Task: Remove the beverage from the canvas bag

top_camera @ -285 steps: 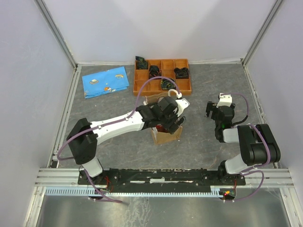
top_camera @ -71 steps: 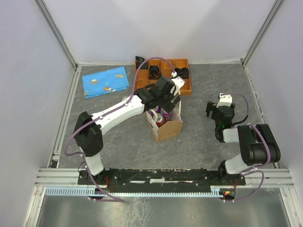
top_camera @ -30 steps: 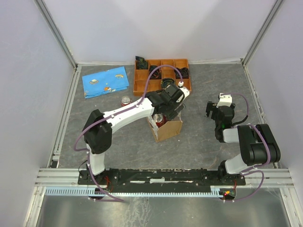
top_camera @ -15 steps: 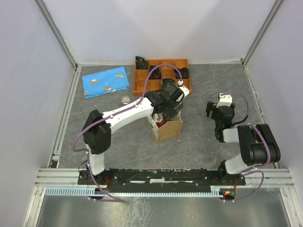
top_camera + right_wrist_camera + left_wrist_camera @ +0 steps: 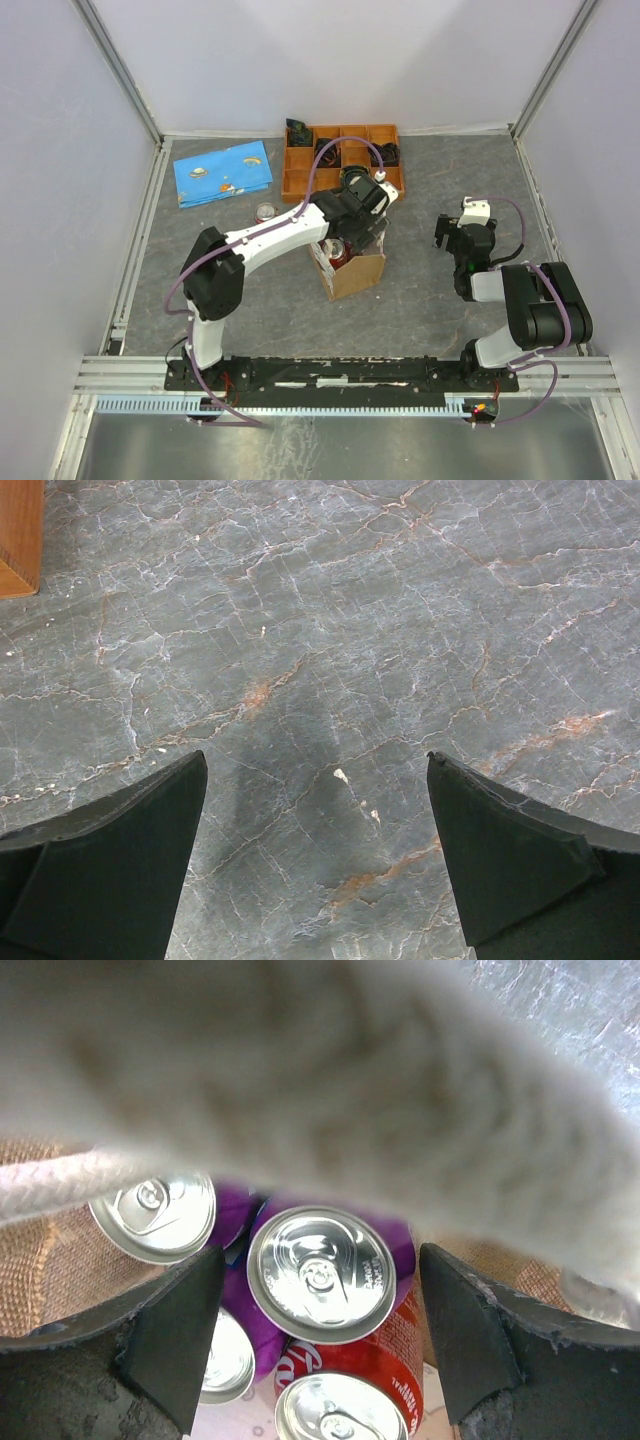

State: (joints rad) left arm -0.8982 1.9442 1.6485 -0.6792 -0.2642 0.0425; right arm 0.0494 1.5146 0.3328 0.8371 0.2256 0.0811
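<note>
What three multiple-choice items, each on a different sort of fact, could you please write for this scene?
1. Where does the lone can outside the canvas bag stand?
A. In the orange tray
B. On the table, left of the bag
C. On the blue cloth

2. How many silver can tops show in the left wrist view?
A. Two
B. Six
C. Four

3. How is the right gripper?
A. Open over bare table
B. Shut on a can
C. Shut on a bag handle

Answers: 1 B, it stands on the grey surface beside the bag; 2 C, four lids show inside the bag; 3 A, its jaws stand wide apart with only table between them.
</note>
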